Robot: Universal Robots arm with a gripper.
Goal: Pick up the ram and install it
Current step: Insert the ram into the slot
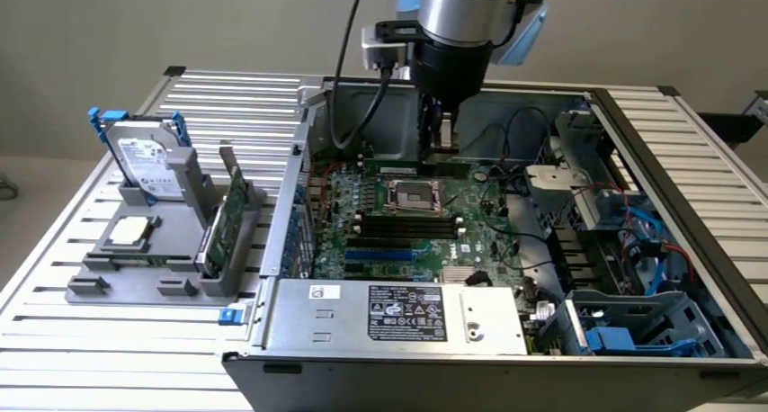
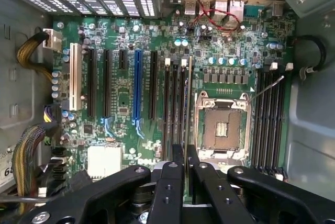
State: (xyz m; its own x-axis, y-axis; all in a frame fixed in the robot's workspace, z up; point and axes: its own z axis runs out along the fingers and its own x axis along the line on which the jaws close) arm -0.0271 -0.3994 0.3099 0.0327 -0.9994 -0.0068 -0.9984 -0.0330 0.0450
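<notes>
My gripper [image 1: 444, 147] reaches down inside the open computer case [image 1: 306, 151] and is shut on the ram [image 1: 394, 167], a thin green stick held level above the motherboard [image 1: 480, 237]. In the wrist view the ram [image 2: 188, 98] shows edge-on as a thin line running out from between my black fingers [image 2: 178, 156]. It lies along the black memory slots [image 2: 174, 103] right beside the CPU socket [image 2: 222, 130]. Whether its lower edge touches a slot I cannot tell. A second group of black slots [image 2: 269, 119] lies on the socket's other side.
On the exterior view's left, a grey fixture [image 1: 90, 286] holds a silver hard drive with blue handles [image 1: 147, 160], a broader green card [image 1: 230, 210] and a square chip [image 1: 129, 232]. The power supply [image 1: 397, 313], cable bundles [image 1: 624, 241] and case walls crowd the motherboard.
</notes>
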